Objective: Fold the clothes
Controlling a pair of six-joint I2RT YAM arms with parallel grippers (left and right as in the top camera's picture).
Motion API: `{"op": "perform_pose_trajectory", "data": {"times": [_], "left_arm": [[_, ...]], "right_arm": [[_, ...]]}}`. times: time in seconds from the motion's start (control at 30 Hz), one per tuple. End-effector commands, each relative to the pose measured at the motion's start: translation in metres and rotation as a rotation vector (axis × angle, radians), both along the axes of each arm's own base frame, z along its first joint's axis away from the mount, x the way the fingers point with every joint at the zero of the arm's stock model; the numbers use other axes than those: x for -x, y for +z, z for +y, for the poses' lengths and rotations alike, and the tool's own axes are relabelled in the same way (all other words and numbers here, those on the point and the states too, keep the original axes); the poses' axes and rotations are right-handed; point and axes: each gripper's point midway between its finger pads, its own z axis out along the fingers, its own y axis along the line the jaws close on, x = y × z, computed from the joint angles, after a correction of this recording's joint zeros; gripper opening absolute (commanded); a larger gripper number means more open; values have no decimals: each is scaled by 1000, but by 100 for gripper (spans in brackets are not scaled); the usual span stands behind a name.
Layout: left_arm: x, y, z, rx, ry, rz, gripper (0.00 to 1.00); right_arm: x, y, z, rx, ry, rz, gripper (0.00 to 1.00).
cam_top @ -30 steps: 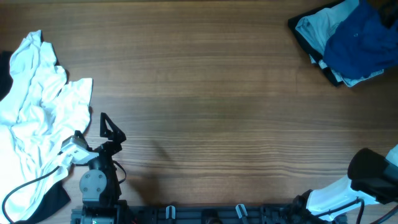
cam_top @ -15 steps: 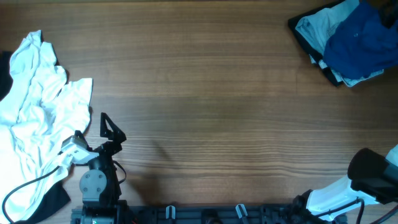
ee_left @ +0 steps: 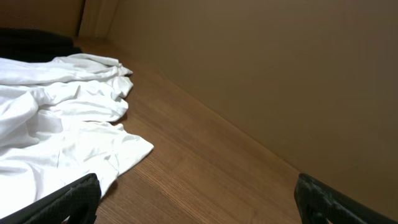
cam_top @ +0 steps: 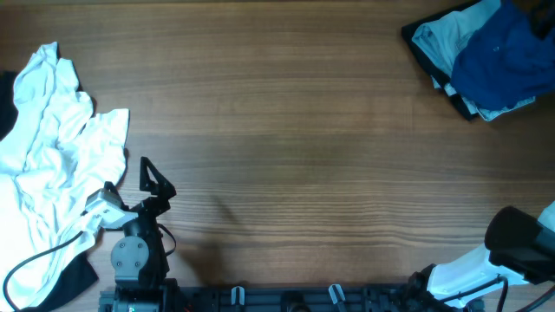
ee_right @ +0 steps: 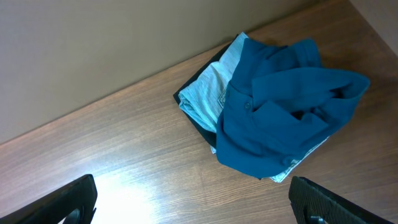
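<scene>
Left end effector (ee_left: pixel 196 190) and right end effector (ee_right: pixel 193 186) hang open, empty; white shirt (cam_top: pixel 54 160) and blue T-shirt (ee_right: pixel 280 121) lie crumpled on the table (cam_top: pixel 286 130), the white shirt not folded yet.

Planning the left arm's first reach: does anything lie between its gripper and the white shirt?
Nothing visible does. The open left gripper sits just beside the white shirt, at its near edge, with only bare table between them.

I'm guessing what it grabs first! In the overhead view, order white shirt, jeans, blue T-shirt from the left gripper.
From the left gripper:
1. White shirt, right beside it, left side.
2. Jeans, far right corner.
3. Blue T-shirt, same pile, slightly farther right.
</scene>
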Motion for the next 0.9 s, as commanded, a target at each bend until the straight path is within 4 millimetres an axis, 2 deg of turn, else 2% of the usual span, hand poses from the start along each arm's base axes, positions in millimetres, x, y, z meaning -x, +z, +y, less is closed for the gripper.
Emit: {"op": "perform_pose_trajectory", "data": {"times": [0.0,0.07,0.2,0.3,0.37,0.43,0.5,0.6,0.67,0.73,0.87], "left_arm": [[0,-2,2,-18,6,8,100],[0,-2,2,-18,6,7,100],[0,-2,2,-18,6,7,100],[0,-2,2,-18,6,8,100],[0,-2,2,-18,6,8,100],[0,-2,2,-18,6,8,100],[0,-2,2,-18,6,7,100],[0,-2,2,-18,6,8,100],[0,-2,2,-18,6,8,100],[0,-2,2,-18,6,8,100],[0,-2,2,-18,6,7,100]], "right_arm": [[0,8,-3,35,-14,-25,100],[2,25,2,60,-7,-76,100],[9,76,20,167,26,-262,100],[22,119,51,274,81,-465,100],[36,134,72,320,105,-584,100],[56,135,95,353,140,-705,100],[75,122,112,371,166,-789,100],[111,81,132,387,188,-896,100],[128,58,136,378,180,-936,100],[147,12,142,334,170,-955,100],[156,-53,145,237,154,-906,100]]}}
